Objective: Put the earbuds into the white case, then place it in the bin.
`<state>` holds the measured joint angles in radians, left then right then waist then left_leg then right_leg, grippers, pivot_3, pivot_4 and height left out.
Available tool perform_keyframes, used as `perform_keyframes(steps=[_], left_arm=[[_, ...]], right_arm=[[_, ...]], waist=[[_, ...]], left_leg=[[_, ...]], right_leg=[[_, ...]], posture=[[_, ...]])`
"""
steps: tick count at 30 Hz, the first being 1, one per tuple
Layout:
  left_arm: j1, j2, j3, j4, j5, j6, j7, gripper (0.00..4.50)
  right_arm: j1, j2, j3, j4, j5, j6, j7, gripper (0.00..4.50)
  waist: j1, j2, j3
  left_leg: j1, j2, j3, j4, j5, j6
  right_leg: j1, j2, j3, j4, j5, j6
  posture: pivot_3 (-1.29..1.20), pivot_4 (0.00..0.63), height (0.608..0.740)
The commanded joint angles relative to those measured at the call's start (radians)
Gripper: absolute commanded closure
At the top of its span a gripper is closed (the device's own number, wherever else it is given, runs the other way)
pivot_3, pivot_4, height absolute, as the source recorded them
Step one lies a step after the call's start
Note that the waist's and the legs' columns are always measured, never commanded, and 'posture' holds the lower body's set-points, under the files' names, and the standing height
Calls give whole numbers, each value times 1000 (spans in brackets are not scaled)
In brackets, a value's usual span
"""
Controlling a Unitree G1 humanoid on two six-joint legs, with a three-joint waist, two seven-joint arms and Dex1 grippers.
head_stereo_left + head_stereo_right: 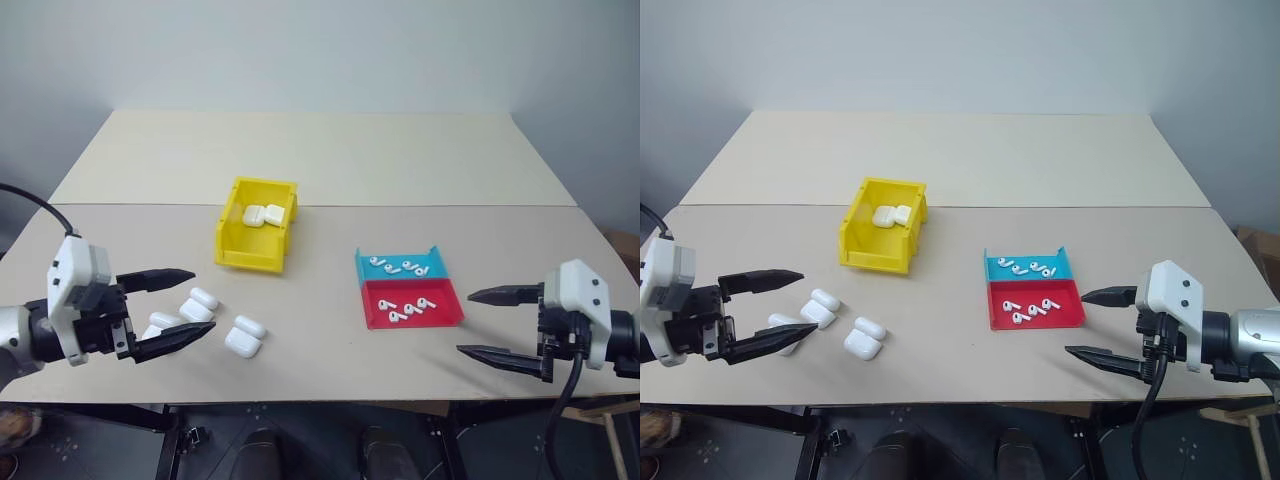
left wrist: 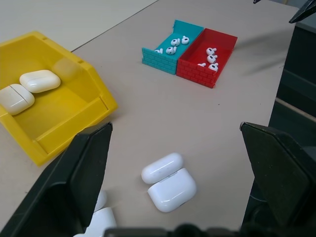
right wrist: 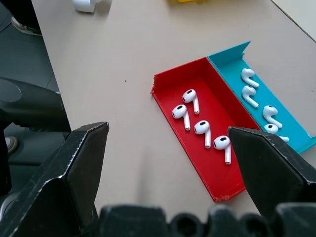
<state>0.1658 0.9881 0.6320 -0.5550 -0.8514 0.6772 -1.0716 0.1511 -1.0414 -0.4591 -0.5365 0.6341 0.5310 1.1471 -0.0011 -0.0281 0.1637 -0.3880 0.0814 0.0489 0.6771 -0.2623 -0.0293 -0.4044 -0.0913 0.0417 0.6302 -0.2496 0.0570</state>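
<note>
Several white cases (image 1: 245, 336) lie open on the table's front left, two more closed inside the yellow bin (image 1: 250, 258) behind them. Earbuds lie loose in two trays at the front right: several in the red tray (image 3: 190, 101) and several in the blue tray (image 3: 249, 94). My left gripper (image 1: 203, 302) hovers open just left of the loose cases, its lower finger over the nearest ones, holding nothing. My right gripper (image 1: 465, 322) is open and empty, right of the red tray. In the left wrist view an open case lies between my fingers' line of sight.
The red tray (image 1: 372, 318) and blue tray (image 1: 362, 268) stand side by side, touching. The tabletop is made of two boards with a seam (image 1: 400, 206) running across behind the bin. The table's front edge is close under both grippers.
</note>
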Motion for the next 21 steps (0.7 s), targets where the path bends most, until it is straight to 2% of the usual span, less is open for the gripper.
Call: perform_keyframes(steps=[1,6,11,14,17,19,20,21], left_arm=[[-9,16,-1,-10,-14,10,-1,0],[-1,42,-15,-9,50,-11,-3,0],[-32,68,-6,-40,56,53,83,0],[-34,137,12,-77,73,109,95,0],[-50,251,20,-81,35,262,100,0],[-130,443,-61,-40,-52,470,110,0],[-171,506,-102,-19,-91,537,121,0],[-214,527,-124,-8,-121,575,149,0]], right_arm=[[20,11,-37,-40,23,1,2,35],[19,17,-33,-36,16,-5,-10,35],[-4,9,-27,-17,14,-7,-17,35],[-42,3,-18,-7,20,5,-33,35],[-40,4,-27,-19,30,16,-31,35],[-22,10,-29,-34,30,17,-32,35],[-16,10,-30,-38,30,17,-33,35],[-14,11,-29,-41,33,19,-35,35]], waist=[[0,0,0],[0,0,0],[0,0,0],[-1,-2,1],[-1,-2,1],[5,-5,3],[6,-6,4],[7,-6,4]], left_leg=[[0,0,0,0,0,0],[0,0,0,0,0,0],[0,0,0,0,0,0],[0,0,0,0,0,0],[0,0,0,0,0,0],[0,0,0,-1,0,0],[0,0,-1,-1,0,0],[0,0,-2,-1,0,0]], right_leg=[[0,0,0,0,0,0],[0,0,0,0,0,0],[0,0,0,0,0,0],[0,0,0,0,0,0],[0,0,0,0,0,0],[-1,0,0,1,0,0],[-1,0,-1,2,0,0],[-1,1,-1,1,0,0]], posture=[[0,150,740],[0,150,740],[0,150,740],[0,150,740],[0,150,740],[0,150,740],[0,150,740],[0,150,740]])
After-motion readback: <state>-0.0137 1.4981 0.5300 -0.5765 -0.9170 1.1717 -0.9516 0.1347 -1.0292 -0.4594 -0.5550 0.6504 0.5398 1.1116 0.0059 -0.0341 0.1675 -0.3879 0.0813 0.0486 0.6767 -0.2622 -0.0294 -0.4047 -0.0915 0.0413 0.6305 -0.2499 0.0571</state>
